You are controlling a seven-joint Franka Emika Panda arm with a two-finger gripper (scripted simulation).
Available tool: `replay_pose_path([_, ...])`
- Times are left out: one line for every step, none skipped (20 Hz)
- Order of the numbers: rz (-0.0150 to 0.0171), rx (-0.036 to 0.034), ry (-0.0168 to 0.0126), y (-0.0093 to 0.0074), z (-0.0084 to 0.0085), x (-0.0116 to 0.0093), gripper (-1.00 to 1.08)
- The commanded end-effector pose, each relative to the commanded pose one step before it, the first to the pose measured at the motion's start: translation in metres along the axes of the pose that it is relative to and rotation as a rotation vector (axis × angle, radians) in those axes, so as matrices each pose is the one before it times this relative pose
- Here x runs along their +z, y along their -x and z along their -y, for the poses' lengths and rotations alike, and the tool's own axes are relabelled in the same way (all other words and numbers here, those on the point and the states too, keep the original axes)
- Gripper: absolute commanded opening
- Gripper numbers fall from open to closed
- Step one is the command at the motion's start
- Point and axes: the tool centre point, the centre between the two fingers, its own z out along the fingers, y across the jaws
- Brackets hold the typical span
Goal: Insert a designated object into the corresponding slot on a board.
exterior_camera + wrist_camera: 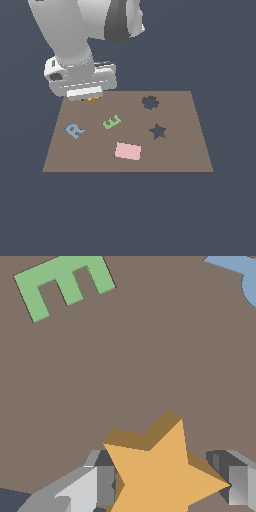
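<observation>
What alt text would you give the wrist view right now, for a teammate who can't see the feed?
An orange star sits between the two gripper fingers, which flank it on either side; whether they are squeezing it cannot be told. It lies over the brown board, with a green letter E and the edge of a blue letter farther off.

Star point(160, 476) between tool point(170, 483) fingers, seemingly.

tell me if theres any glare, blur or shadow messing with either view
Exterior view: flat even simulator light, no glare; the gripper hides nearly all of the orange star. Wrist view: sharp, the star is cropped by the frame edge, a faint darker patch lies on the board near it.
</observation>
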Motion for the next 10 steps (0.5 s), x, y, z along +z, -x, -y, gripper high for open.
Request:
replay_pose_path([-0.00040,0.06686,0.00019,0.00184,0.01221,-0.00041,-1.00])
replay_pose_path([0.00000,0.02869,0.00004,0.00086,0.00516,-0.00012,-1.00])
replay_pose_path([-0.00001,0.02959,0.00004,0.00088,0.00534,-0.00012,-1.00])
replay_pose_path([-0.00001,0.03041,0.00003,0.00089,0.00550,-0.00012,-1.00])
replay_pose_path([-0.00001,0.03052,0.00003,0.00089,0.00553,-0.00012,-1.00])
replay_pose_path([-0.00001,0.03031,0.00003,0.00088,0.00550,-0.00012,-1.00])
replay_pose_path([-0.00001,0.03012,0.00003,0.00087,0.00548,-0.00012,-1.00])
replay_pose_path([-0.00001,0.02995,0.00002,0.00086,0.00546,-0.00012,-1.00])
replay_pose_path([-0.00001,0.02979,0.00002,0.00085,0.00544,-0.00012,-1.00])
replay_pose_path([-0.00001,0.02965,0.00002,0.00084,0.00542,-0.00012,-1.00])
